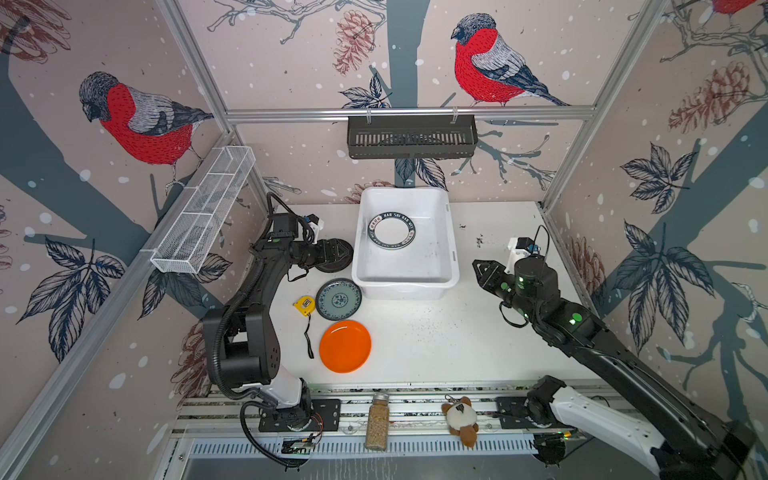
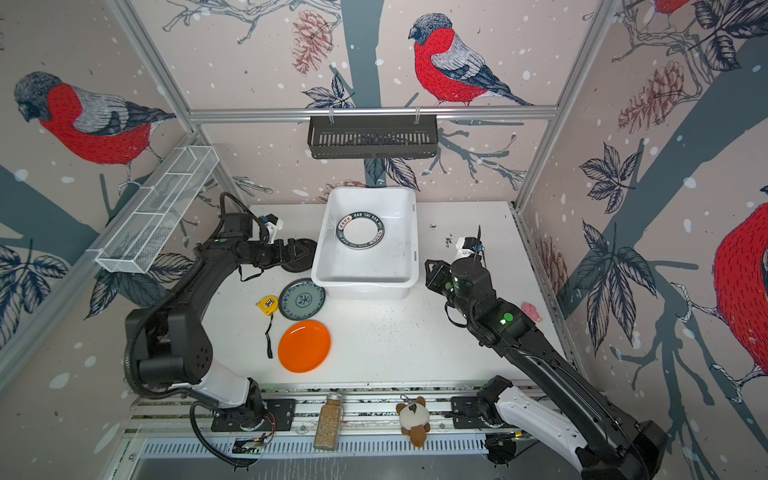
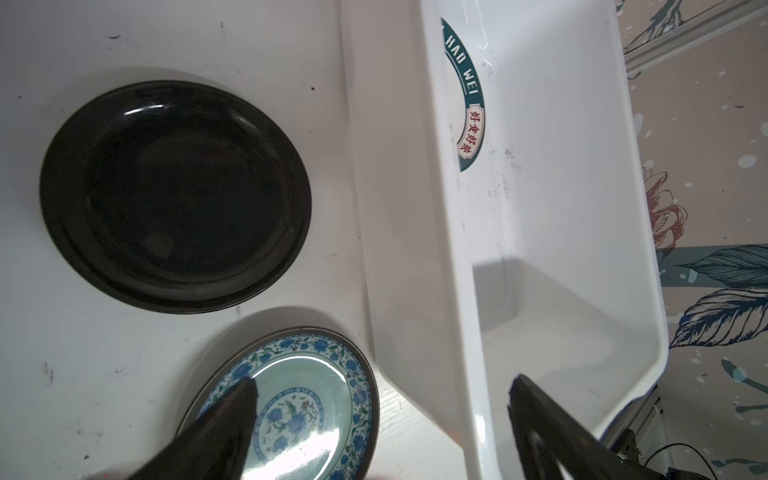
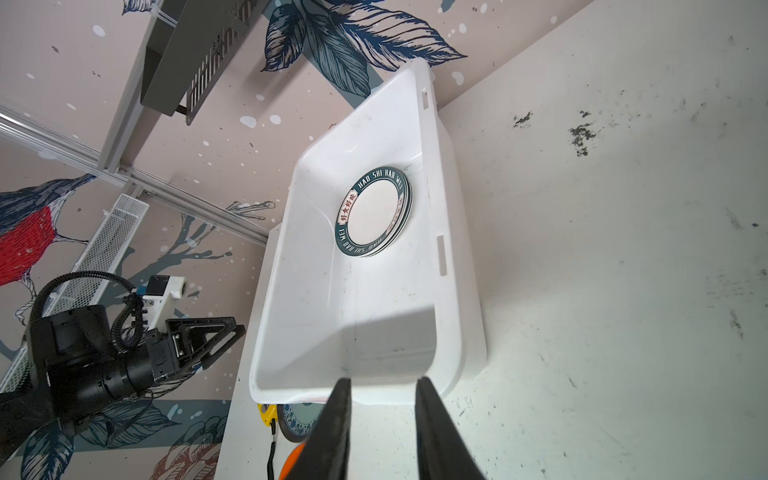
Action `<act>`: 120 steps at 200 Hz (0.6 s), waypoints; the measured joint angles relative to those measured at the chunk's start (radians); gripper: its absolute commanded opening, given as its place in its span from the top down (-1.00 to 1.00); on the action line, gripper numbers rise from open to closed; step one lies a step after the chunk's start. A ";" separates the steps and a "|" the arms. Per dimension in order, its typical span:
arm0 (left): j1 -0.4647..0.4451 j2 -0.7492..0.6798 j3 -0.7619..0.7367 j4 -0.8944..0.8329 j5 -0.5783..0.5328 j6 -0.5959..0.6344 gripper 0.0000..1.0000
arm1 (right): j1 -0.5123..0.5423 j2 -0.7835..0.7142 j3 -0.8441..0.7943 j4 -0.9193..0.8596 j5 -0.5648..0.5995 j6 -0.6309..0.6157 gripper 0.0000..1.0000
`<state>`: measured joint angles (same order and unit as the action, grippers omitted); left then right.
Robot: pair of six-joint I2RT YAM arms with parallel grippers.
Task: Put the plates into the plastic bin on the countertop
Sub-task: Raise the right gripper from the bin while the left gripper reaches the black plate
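Hovering beside the plastic bin point(image 1: 358, 253), the left end effector point(image 1: 336, 252) has its two fingers spread wide, with nothing between them. It hangs over the small black plate point(image 3: 174, 195), which lies flat on the bench point(image 1: 436, 340) just beside the bin's long wall on the left arm's side. I think the fingers are wide so they can slip over the plate's thin rim. A flat plate gives little else to grab.

Inside the bin, toward its far end, sits a pile of white plates point(image 1: 392, 231) with dark lettered rims. They lie flat, one on top of another, and that leaves room in the bin for more.

Three plates are outside the bin. One is the black plate. The teal flower plate point(image 1: 338, 299) lies just beside the bin's near corner. The orange plate point(image 1: 345, 345) lies farther out from the bin, past the teal one and very close to it. I cannot tell if the two touch. A yellow tape measure point(image 1: 304, 306) lies next to the teal plate, on the side away from the bin, and it is not part of the job.

On the bin's other side the right end effector point(image 1: 478, 272) hangs in the air with its fingers a little apart, holding nothing. It points at the bin and seems to wait there — out of the way, so the two arms do not bump.
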<state>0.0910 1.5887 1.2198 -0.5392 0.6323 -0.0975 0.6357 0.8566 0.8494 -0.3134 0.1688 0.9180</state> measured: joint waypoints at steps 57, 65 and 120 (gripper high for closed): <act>0.027 0.078 -0.012 0.067 0.000 0.001 -0.78 | 0.000 -0.055 -0.043 -0.009 0.014 0.024 0.45; 0.035 0.082 -0.021 0.080 0.001 0.001 -0.78 | 0.000 -0.054 -0.047 -0.009 0.014 0.025 0.45; 0.093 0.156 -0.029 0.111 0.023 0.000 -0.72 | 0.001 -0.029 -0.037 0.009 -0.005 0.027 0.45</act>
<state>0.1844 1.7451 1.1908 -0.4286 0.6556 -0.0971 0.6365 0.8280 0.8120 -0.3042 0.1635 0.9455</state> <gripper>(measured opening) 0.871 0.277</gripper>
